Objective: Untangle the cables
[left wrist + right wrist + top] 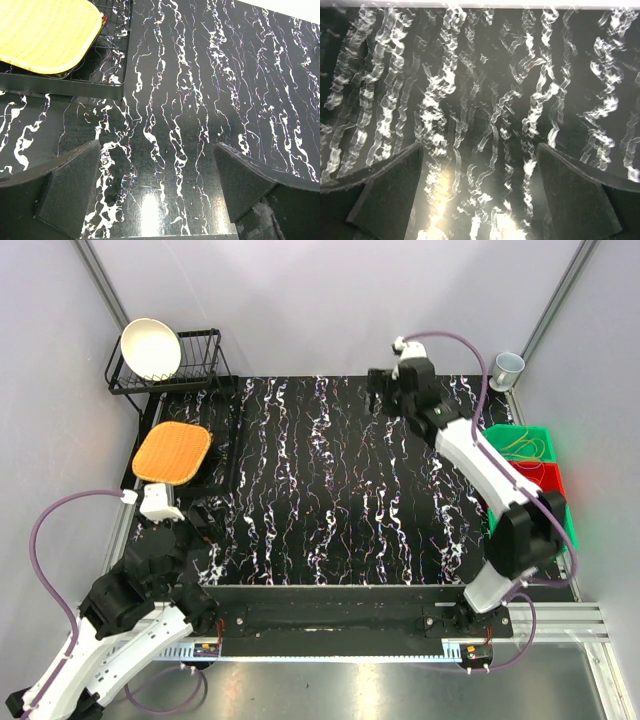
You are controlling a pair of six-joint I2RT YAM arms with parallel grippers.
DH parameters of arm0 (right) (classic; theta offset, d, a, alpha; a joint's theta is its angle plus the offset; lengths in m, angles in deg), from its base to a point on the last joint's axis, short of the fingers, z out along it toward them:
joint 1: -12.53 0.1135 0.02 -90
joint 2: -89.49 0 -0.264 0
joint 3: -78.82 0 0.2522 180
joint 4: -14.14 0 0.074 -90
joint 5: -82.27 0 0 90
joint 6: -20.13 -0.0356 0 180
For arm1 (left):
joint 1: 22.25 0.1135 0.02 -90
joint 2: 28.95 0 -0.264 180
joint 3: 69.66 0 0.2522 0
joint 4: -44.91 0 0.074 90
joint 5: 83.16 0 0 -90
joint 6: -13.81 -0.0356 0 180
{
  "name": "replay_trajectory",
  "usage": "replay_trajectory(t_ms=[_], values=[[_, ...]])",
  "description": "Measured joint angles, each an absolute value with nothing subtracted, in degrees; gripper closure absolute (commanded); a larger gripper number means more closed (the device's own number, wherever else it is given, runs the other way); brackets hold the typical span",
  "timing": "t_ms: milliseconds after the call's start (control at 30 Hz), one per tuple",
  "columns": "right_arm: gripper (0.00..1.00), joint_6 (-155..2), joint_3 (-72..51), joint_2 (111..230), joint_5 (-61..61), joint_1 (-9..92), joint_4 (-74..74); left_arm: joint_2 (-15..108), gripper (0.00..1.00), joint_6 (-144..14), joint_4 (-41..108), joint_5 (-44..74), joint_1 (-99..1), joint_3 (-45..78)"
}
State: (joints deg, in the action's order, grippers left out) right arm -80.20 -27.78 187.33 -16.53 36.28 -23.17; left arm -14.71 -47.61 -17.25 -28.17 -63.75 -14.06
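Lying in green bin: cables (525, 447), thin yellowish loops, visible only in the top view; other colours too small to tell.
Green bin (518, 429): at the right edge of the table, just beside the mat's right side, partly behind the right arm.
Red bin (553, 480): against the near side of the green bin, mostly hidden by the right arm.
Mat (320, 490): black with white marbling, covering the middle of the table.
Left gripper (156, 150): near left, over the mat's left part, pointing toward the far side; spread wide, pinching nothing.
Left pads (70, 185): dark wedges, well apart, with only marbled mat showing between them.
Right gripper (480, 150): at the far edge of the mat, right of centre, well apart from the cables; spread wide, pinching nothing.
Right pads (570, 195): dark wedges, well apart, over the mat; the marbling there looks smeared and blurred.
Woven pad (172, 452): orange-yellow, a rounded square, lying on the black tray, just beyond the left gripper.
Black tray (70, 90): at the left edge of the mat, its near wall facing the left gripper.
Dish rack (214, 358): black wire, far left corner, beyond the tray.
White bowl (151, 348): tilted, leaning in the rack's left end.
Grey cup (509, 367): upright, far right corner, beyond the green bin.
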Motion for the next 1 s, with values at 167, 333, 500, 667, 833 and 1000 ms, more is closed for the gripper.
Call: replay_trajectory(t_ms=[167, 333, 500, 667, 833, 1000], values=[[0.00, -83.8, -2.8, 174.0, -11.8, 36.3, -0.8, -14.7, 0.01, -47.6, -17.3, -28.1, -63.7, -14.1], [0.00, -86.2, 14.3, 170.4, -7.0, 36.4, 16.9, -14.7, 0.01, -47.6, -17.3, -28.1, -63.7, -14.1], [0.00, -90.1, 12.3, 173.5, -6.3, 36.4, 17.9, -14.7, 0.01, -47.6, -17.3, -28.1, -63.7, -14.1], [0.00, -92.2, 9.7, 174.9, -6.1, 36.4, 18.3, -14.6, 0.01, -47.6, -17.3, -28.1, -63.7, -14.1], [0.00, -92.8, 9.7, 175.1, -6.1, 36.4, 18.4, -14.5, 0.01, -47.6, -17.3, -28.1, -63.7, -14.1], [0.00, -93.2, 9.7, 175.6, -6.0, 36.4, 18.5, -13.8, 0.01, -47.6, -17.3, -28.1, -63.7, -14.1]])
